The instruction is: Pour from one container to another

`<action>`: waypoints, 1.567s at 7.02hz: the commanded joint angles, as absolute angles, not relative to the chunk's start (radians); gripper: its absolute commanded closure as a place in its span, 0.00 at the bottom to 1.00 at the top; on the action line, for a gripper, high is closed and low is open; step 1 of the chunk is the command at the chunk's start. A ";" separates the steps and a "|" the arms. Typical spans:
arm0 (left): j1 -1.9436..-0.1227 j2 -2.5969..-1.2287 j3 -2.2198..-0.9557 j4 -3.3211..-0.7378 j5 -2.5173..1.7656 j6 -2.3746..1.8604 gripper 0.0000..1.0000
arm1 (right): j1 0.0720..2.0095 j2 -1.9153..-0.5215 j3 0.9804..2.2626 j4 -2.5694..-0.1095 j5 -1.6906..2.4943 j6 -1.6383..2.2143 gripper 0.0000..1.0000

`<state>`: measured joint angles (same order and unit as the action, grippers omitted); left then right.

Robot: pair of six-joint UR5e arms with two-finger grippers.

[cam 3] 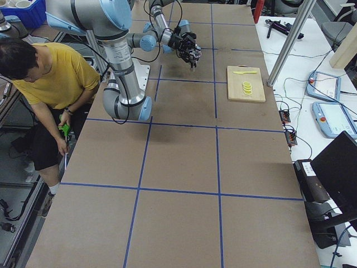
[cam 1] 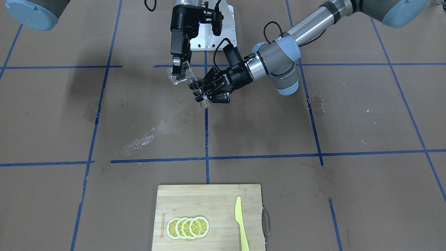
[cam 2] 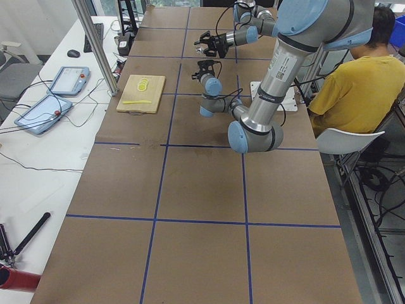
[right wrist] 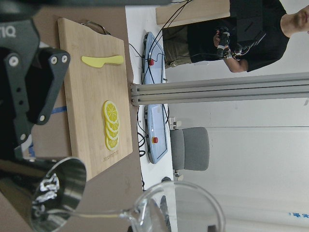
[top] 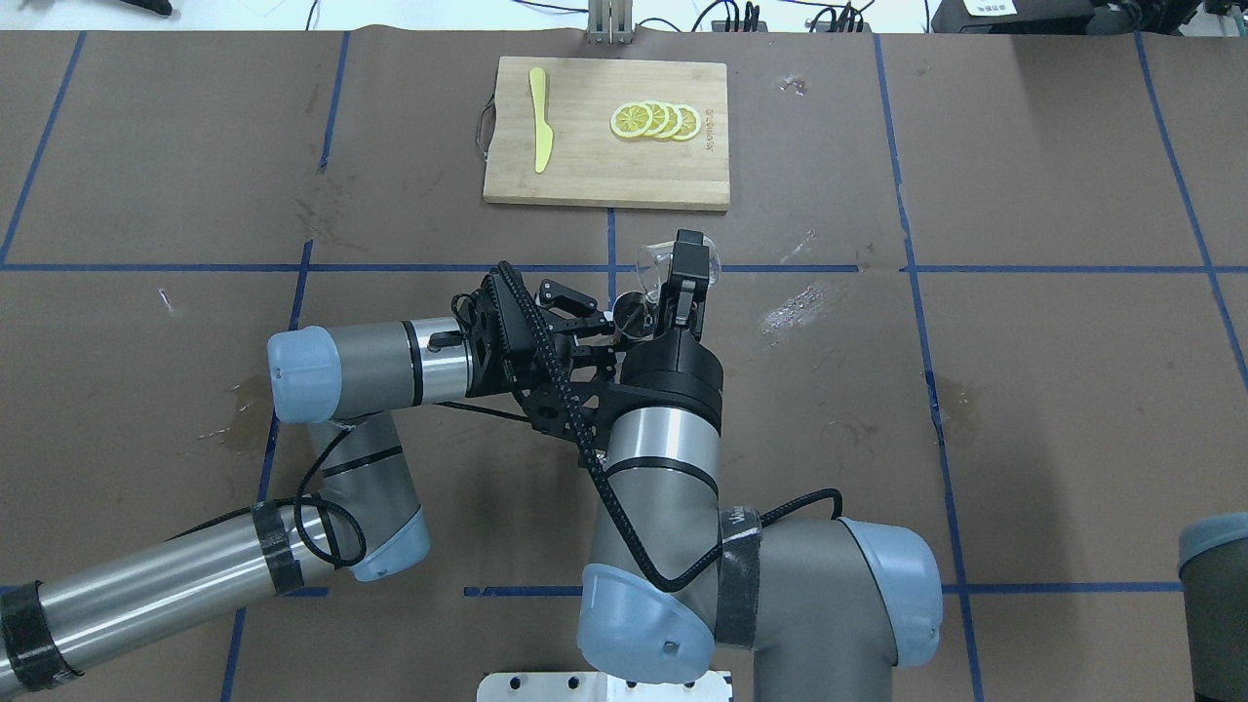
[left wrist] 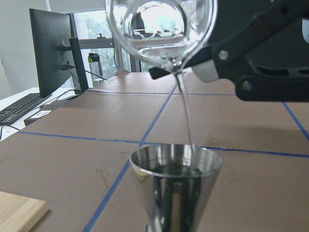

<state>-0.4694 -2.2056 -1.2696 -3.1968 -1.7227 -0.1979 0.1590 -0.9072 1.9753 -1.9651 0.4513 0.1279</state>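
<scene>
My right gripper (cam 1: 179,71) is shut on the clear glass cup (cam 1: 187,78), held in the air and tipped mouth-down toward the jigger. In the left wrist view the cup (left wrist: 159,29) sends a thin clear stream into the silver metal jigger (left wrist: 176,183) just beneath it. That jigger (cam 1: 195,83) stands nearly upright, lifted off the table, with my left gripper (cam 1: 201,92) shut on its waist. From overhead, the cup (top: 653,263) sits just beyond the jigger (top: 629,314). The right wrist view shows the jigger (right wrist: 58,198) and the cup's rim (right wrist: 178,208) side by side.
A wooden cutting board (cam 1: 209,202) lies across the table from the robot, carrying lemon slices (cam 1: 188,227) and a yellow plastic knife (cam 1: 240,223). A wet patch (cam 1: 139,143) marks the brown paper. A person in a yellow shirt (cam 2: 354,82) sits behind the robot.
</scene>
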 commanded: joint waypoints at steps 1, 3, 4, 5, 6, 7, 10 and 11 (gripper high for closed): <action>-0.469 -2.204 -1.272 -3.197 -1.723 -0.198 1.00 | 0.160 -0.905 1.985 -1.948 0.460 0.144 1.00; -0.471 -2.204 -1.272 -3.197 -1.723 -0.198 1.00 | 0.173 -0.923 1.996 -1.747 0.494 0.147 1.00; -0.471 -2.204 -1.272 -3.198 -1.723 -0.198 1.00 | 0.178 -0.926 1.999 -1.702 0.517 0.184 1.00; -0.471 -2.203 -1.273 -3.198 -1.723 -0.198 1.00 | 0.182 -0.937 2.025 -1.681 0.555 0.284 1.00; -0.472 -2.201 -1.276 -3.198 -1.723 -0.198 1.00 | 0.196 -0.960 2.054 -1.680 0.587 0.383 1.00; -0.474 -2.201 -1.281 -3.198 -1.724 -0.198 1.00 | 0.216 -0.983 2.065 -1.680 0.592 0.402 1.00; -0.494 -2.174 -1.314 -3.201 -1.724 -0.210 1.00 | 0.313 -1.009 2.063 -1.677 0.644 0.380 1.00; -0.506 -2.151 -1.339 -3.201 -1.726 -0.210 1.00 | 0.346 -1.018 2.043 -1.557 0.650 0.371 1.00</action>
<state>-0.4926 -2.1764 -1.3103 -3.2011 -1.7245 -0.2074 0.3061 -1.0094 2.0588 -1.6485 0.6381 0.3795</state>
